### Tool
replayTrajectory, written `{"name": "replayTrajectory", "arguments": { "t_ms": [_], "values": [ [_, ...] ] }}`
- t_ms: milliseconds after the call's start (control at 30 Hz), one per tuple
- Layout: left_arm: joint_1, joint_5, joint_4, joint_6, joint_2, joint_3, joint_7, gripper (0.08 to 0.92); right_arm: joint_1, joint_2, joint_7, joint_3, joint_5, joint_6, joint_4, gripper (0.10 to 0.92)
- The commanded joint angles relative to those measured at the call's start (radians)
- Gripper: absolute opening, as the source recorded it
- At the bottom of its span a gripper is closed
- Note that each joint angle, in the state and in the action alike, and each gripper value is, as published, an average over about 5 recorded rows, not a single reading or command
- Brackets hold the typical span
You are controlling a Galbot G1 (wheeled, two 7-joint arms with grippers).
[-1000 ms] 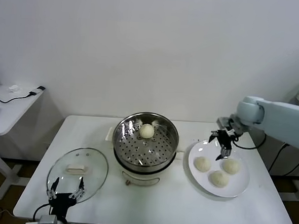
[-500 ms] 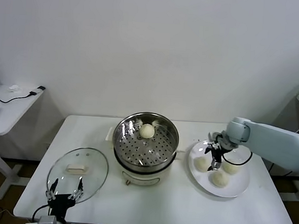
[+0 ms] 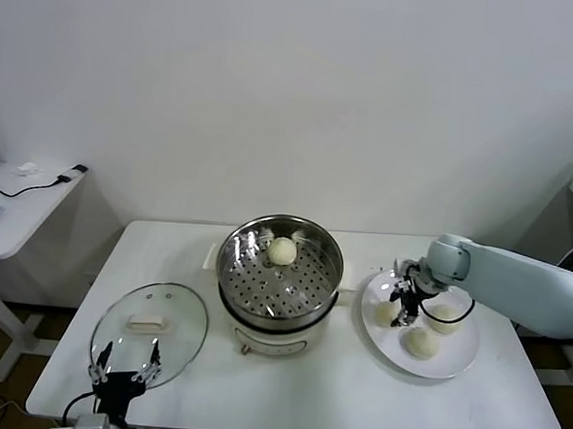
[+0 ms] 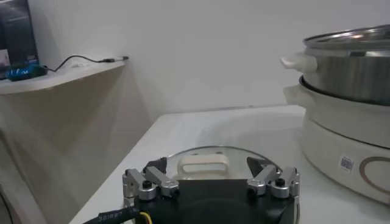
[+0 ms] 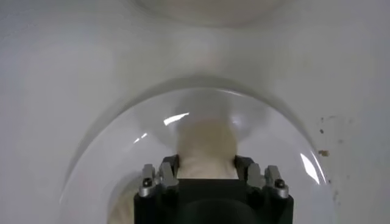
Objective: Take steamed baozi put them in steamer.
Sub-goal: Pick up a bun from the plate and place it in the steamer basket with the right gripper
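At the desk's (image 3: 285, 389) near left corner the left gripper (image 3: 121, 371) hangs parked, its fingers (image 4: 152, 182) spread wide and holding nothing. Just beyond it the round glass lid (image 3: 149, 333) lies flat on the desk, its cream handle (image 3: 145, 323) on top with the handle's long axis running left to right.

In the middle of the desk stands the steamer (image 3: 278, 282), upright on its cream base, mouth open upward. One steamed baozi (image 3: 281, 250) sits on the perforated tray toward the far side, dome up; it is round, so no long axis can be read.

To the right of the steamer, close beside it, lies the flat white plate (image 3: 452, 366). Three more buns rest on it: one at the left side of the plate (image 3: 384, 314), one toward the far right (image 3: 444, 318), one at the near side (image 3: 420, 342), all dome up and close to each other.

The right arm reaches in from the right edge and bends down over the plate. The right gripper (image 3: 404, 304) points downward at the leftmost bun. In the right wrist view its fingers (image 5: 170, 168) are closing around both flanks of that bun (image 5: 206, 149), which fills the space between them while it sits on the plate (image 5: 109, 146).
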Motion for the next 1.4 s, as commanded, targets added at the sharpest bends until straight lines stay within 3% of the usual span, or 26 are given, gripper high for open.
{"name": "replayTrajectory", "arguments": {
  "t_ms": [33,200,300,500,700,1033,1400],
  "values": [
    [0.001,0.002,-0.003,-0.002,0.000,0.003,-0.001,0.823,0.135,-0.032,-0.035,-0.025,0.033,0.004,0.047,0.603],
    [0.004,0.004,-0.007,-0.004,0.002,0.011,-0.002,0.823,0.442,-0.033,-0.138,-0.151,0.118,0.038,0.087,0.602],
    [0.007,0.006,-0.013,-0.004,0.004,0.015,-0.002,0.823,0.620,0.001,-0.155,-0.235,0.243,0.030,0.147,0.602],
    [0.015,0.012,-0.025,-0.002,0.009,0.023,-0.001,0.823,0.739,0.111,-0.011,-0.205,0.522,-0.098,0.338,0.602],
    [0.022,0.019,-0.028,-0.007,0.011,0.025,-0.003,0.823,0.631,0.283,0.150,-0.120,0.642,-0.227,0.394,0.602],
    [0.016,0.020,-0.020,-0.006,0.015,0.020,-0.003,0.823,0.432,0.523,0.238,-0.112,0.619,-0.283,0.250,0.602],
    [0.021,0.025,-0.003,-0.020,0.019,0.021,-0.005,0.823,0.253,0.617,0.300,-0.127,0.540,-0.305,0.080,0.603]
  ]
}}
